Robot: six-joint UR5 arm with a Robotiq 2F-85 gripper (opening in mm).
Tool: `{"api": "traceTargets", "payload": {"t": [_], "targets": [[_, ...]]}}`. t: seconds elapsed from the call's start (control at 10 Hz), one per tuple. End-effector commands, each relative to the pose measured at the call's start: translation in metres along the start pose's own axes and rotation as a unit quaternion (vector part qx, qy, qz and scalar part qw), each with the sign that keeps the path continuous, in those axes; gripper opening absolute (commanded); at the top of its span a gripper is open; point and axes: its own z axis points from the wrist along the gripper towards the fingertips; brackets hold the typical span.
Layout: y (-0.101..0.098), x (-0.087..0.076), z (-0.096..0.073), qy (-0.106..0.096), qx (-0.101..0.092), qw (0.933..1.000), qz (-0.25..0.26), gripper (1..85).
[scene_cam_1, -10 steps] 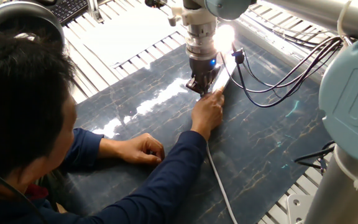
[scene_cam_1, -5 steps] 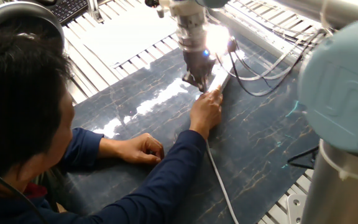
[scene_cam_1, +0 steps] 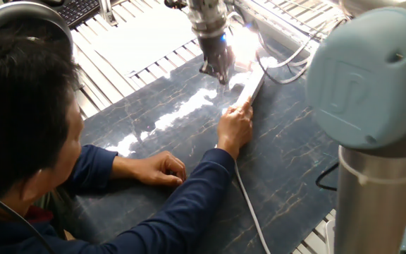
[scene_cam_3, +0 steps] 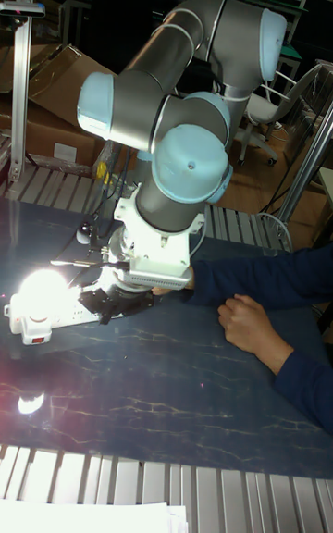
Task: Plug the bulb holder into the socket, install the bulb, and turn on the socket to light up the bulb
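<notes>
White socket [scene_cam_3: 55, 313] carries lit bulb [scene_cam_3: 42, 288]; person's hand [scene_cam_1: 236, 128] touching strip; tool [scene_cam_1: 214, 73] state unclear.

Bulb [scene_cam_3: 42, 291] on socket [scene_cam_3: 55, 316] end, pincer [scene_cam_3: 116, 303] beside, on table [scene_cam_3: 185, 385].

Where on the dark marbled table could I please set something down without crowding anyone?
The dark marbled table is bare right of the white cord, and also between the person's resting fist and the black gripper. It is crowded around the long white power strip, the glowing bulb and the reaching hand.
</notes>
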Motion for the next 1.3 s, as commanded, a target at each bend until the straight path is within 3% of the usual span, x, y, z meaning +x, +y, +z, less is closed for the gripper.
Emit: {"api": "traceTargets", "payload": {"t": [0.0,0.1,0.2,0.4,0.5,0.6,0.7,0.8,1.0,1.2], "targets": [[-0.023,-0.023,-0.016,-0.009,0.012,0.9999,-0.006,1.0],[-0.016,-0.032,-0.024,-0.023,0.004,0.9997,0.005,1.0],[-0.012,-0.047,-0.034,-0.052,0.009,0.9985,0.017,1.0],[-0.016,-0.063,-0.049,-0.087,0.038,0.9952,0.023,1.0],[-0.021,-0.079,-0.052,-0.12,0.041,0.9913,0.035,1.0],[-0.011,-0.105,-0.057,-0.171,0.008,0.9825,0.074,1.0],[-0.004,-0.117,-0.062,-0.193,-0.013,0.9758,0.102,1.0],[-0.004,-0.108,-0.059,-0.174,-0.007,0.9797,0.1,1.0],[0.014,-0.1,-0.062,-0.158,-0.026,0.9802,0.117,1.0],[0.013,-0.092,-0.061,-0.149,-0.02,0.9818,0.116,1.0]]}}
